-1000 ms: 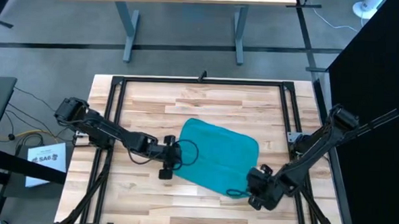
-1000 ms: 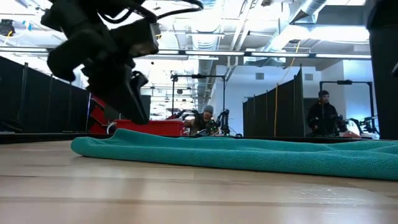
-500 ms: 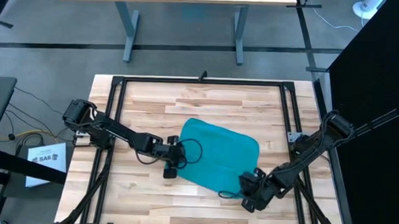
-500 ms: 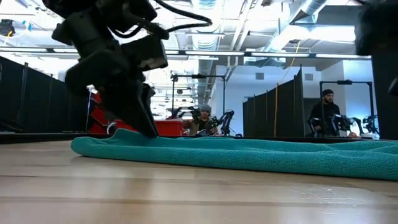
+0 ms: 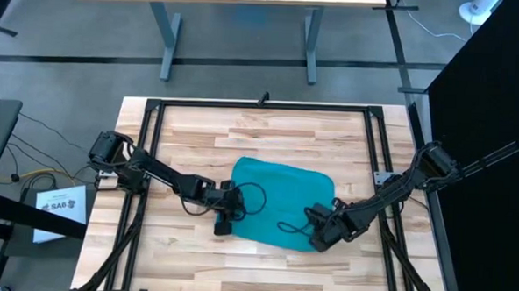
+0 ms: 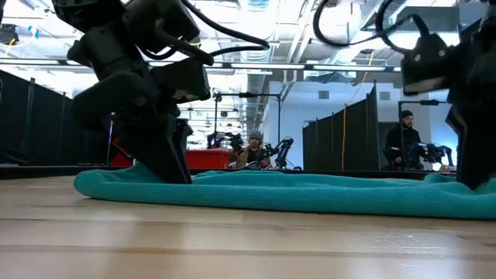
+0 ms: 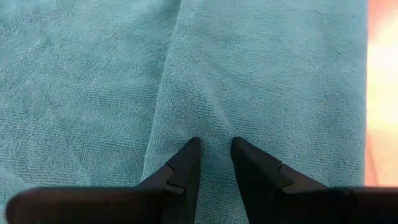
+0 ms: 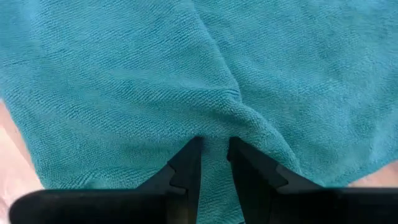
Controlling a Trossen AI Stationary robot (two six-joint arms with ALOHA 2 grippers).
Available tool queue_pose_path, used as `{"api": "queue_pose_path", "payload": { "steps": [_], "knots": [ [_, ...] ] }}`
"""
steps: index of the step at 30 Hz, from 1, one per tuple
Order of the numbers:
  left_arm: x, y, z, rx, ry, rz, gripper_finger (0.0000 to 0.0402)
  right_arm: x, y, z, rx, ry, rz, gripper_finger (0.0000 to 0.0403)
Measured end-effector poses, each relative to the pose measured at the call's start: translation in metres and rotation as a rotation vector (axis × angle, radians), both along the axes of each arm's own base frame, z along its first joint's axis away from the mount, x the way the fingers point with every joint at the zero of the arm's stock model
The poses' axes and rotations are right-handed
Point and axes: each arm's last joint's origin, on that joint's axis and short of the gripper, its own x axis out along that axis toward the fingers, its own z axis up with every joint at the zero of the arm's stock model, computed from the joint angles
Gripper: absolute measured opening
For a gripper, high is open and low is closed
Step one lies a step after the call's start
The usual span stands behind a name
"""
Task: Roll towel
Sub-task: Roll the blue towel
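Note:
The teal towel (image 5: pixel 283 199) lies flat on the wooden table, spread out in the middle; it also shows in the low view (image 6: pixel 310 192). My left gripper (image 5: pixel 226 218) stands on the towel's left edge, toward the near side, fingers down (image 6: pixel 169 167). My right gripper (image 5: pixel 317 236) stands on the towel's near right corner and shows at the right of the low view (image 6: pixel 473 174). Both grippers are nearly shut, each with its fingertips pressed on the cloth. I see no grey tag. My left gripper presses its two fingertips on the towel, close to the towel's left edge. The fingers come from above, slanting down. The rest of the towel lies on the table. My right gripper presses its two fingertips on the towel, near the towel's near right corner. The fingers come from above, slanting down. The cloth puckers toward the fingers, and the rest lies flat on the table.
A black metal frame (image 5: pixel 155 115) runs around the tabletop. Each arm's black cable loops over the towel (image 5: pixel 255 196). Bare wood (image 5: pixel 269 133) lies beyond the towel's far edge. People (image 6: pixel 403 143) show in the room behind the table.
My left gripper has gone down onto the towel's left edge. My right gripper has gone toward the table's left and far edges onto the towel's near right corner. The towel's left end has shifted a little.

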Motion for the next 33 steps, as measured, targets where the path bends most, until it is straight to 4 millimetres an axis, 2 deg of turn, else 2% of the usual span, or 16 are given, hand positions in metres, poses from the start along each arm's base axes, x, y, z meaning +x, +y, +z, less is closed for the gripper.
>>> {"api": "queue_pose_path", "payload": {
  "steps": [4, 7, 10, 13, 16, 20, 22, 26, 29, 33],
  "knots": [
    [-0.001, -0.002, 0.000, -0.003, 0.004, 0.001, 0.0081, 0.001, 0.007, 0.014, 0.023, -0.033, 0.030, 0.0072],
    [-0.001, -0.003, 0.000, -0.011, 0.006, 0.006, 0.0081, -0.007, 0.012, 0.023, 0.022, -0.008, 0.026, 0.0072],
    [-0.001, -0.003, -0.001, -0.014, 0.008, 0.010, 0.0081, -0.014, 0.024, 0.036, 0.085, -0.069, 0.026, 0.0072],
    [-0.001, -0.003, -0.001, -0.013, 0.008, 0.010, 0.0081, -0.029, 0.038, 0.035, 0.113, -0.051, -0.001, 0.0072],
    [-0.001, -0.003, 0.000, -0.014, 0.003, 0.010, 0.0081, -0.044, 0.046, 0.034, 0.110, -0.041, -0.101, 0.0072],
    [-0.001, -0.003, -0.001, -0.013, 0.004, 0.008, 0.0081, -0.059, 0.058, 0.034, 0.105, -0.166, -0.227, 0.0072],
    [-0.001, -0.003, -0.001, -0.011, 0.004, 0.005, 0.0081, -0.066, 0.061, 0.029, 0.111, -0.253, -0.290, 0.0072],
    [-0.001, -0.003, -0.001, -0.010, 0.005, 0.004, 0.0081, -0.080, 0.060, 0.010, 0.156, -0.285, -0.357, 0.0081],
    [-0.001, -0.003, -0.001, -0.010, 0.005, 0.004, 0.0081, -0.092, 0.054, -0.005, 0.155, -0.284, -0.379, 0.0098],
    [-0.001, -0.003, -0.001, -0.014, 0.007, 0.001, 0.0081, -0.095, 0.045, -0.020, 0.165, -0.330, -0.406, 0.0126]
  ]
}}
